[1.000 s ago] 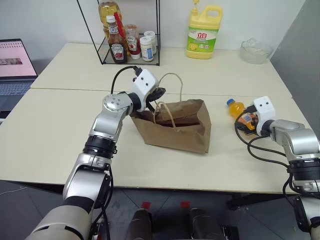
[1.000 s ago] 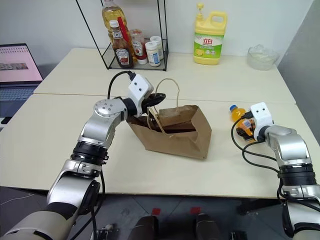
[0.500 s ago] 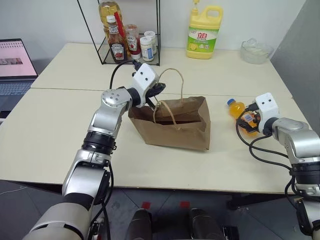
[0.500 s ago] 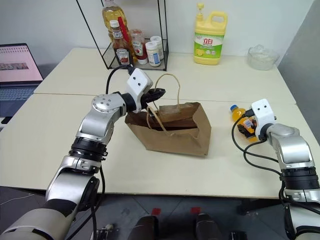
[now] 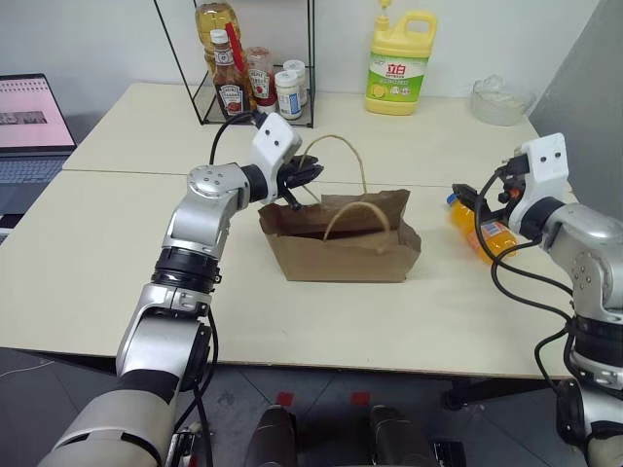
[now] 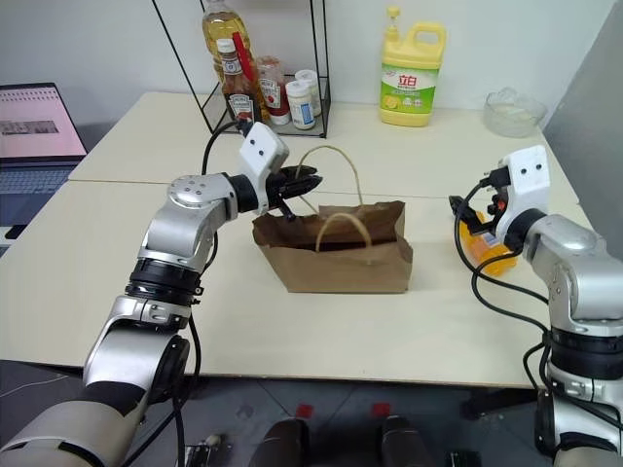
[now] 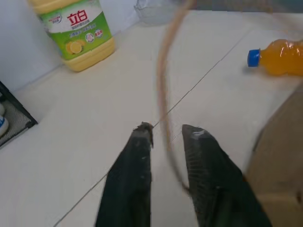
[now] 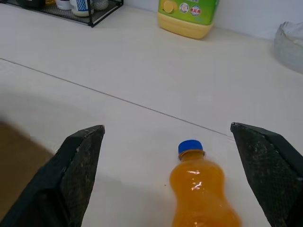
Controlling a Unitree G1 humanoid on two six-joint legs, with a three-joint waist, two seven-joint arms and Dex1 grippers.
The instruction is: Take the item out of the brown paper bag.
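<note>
The brown paper bag (image 5: 341,243) stands upright in the middle of the table, mouth open. My left gripper (image 5: 310,174) hovers at its rear loop handle (image 7: 162,90). Its fingers (image 7: 137,156) are slightly apart and the handle runs loosely through the gap. The item, a small bottle of orange drink with a blue cap (image 8: 199,198), lies on its side on the table to the right of the bag (image 5: 484,232). My right gripper (image 8: 165,127) hangs wide open well above the bottle, not touching it.
At the back stand a yellow detergent jug (image 5: 397,63), a black wire rack with ketchup bottles and jars (image 5: 248,83) and a clear bowl (image 5: 498,99). A laptop (image 5: 29,117) sits at the far left. Bare tabletop lies in front of the bag.
My right gripper has lifted up off the bottle, which stays lying on the table. My left gripper's fingers have parted on the handle, and the bag has settled squarer.
</note>
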